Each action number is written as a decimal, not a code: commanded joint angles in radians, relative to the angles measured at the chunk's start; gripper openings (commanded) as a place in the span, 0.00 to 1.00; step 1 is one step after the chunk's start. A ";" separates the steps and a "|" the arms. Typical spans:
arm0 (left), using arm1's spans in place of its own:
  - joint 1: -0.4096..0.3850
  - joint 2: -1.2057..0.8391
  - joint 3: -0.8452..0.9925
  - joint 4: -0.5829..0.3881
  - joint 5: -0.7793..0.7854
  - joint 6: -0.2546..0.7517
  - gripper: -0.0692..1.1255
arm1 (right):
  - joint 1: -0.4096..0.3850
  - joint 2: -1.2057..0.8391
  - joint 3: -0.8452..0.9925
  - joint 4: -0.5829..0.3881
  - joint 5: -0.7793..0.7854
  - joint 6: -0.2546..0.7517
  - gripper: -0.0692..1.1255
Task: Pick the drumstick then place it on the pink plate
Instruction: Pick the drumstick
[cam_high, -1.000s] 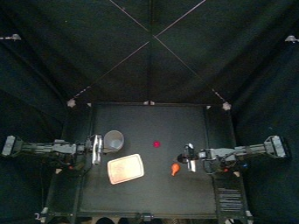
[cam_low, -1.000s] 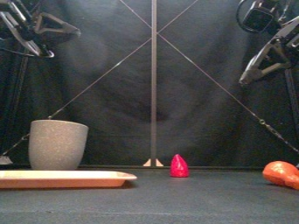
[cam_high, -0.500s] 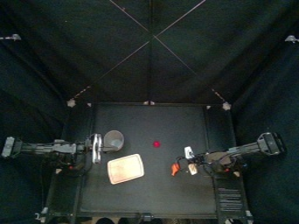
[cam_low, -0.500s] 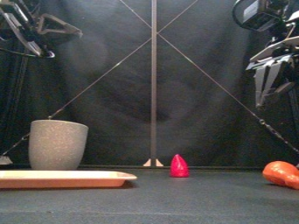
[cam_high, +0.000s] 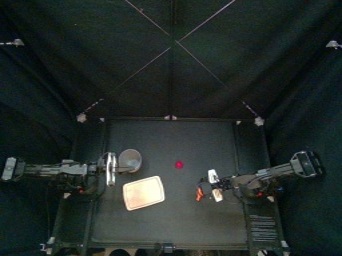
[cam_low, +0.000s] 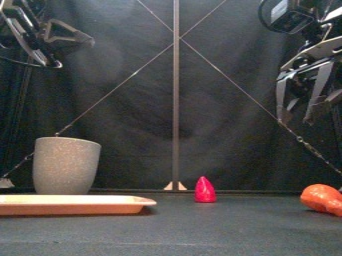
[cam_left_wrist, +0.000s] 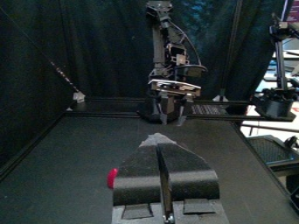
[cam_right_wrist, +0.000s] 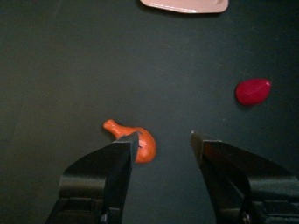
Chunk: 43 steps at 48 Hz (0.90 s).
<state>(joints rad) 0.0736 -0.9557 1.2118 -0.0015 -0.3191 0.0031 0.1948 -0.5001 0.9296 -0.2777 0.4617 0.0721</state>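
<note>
Swinging in over the orange drumstick (cam_right_wrist: 139, 144), your right gripper (cam_right_wrist: 162, 141) now hangs above it, jaws wide, ready to lower, close, then carry to the pink plate (cam_high: 143, 192).

The plate (cam_high: 143, 192) lies front-left on the worktop (cam_high: 174, 140). The cup (cam_high: 130, 158) stands just behind it, apart. The small toy (cam_high: 179, 164) sits near centre, right of the cup. The drumstick (cam_low: 321, 197) lies right of the plate, before the small toy, beneath the right claw (cam_right_wrist: 162, 138).
</note>
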 joint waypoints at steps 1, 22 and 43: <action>0.005 0.005 -0.012 0.000 -0.009 0.002 0.14 | 0.003 -0.003 -0.017 0.002 -0.003 0.000 0.78; 0.009 0.005 -0.005 -0.002 -0.009 0.002 0.14 | 0.023 0.209 -0.092 0.034 0.086 -0.002 0.78; 0.012 0.005 0.003 -0.002 -0.009 0.002 0.14 | 0.055 0.324 -0.141 0.064 0.198 -0.008 0.78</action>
<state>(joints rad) 0.0828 -0.9557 1.2257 -0.0015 -0.3191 0.0031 0.2378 -0.1764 0.8084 -0.2117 0.6611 0.0675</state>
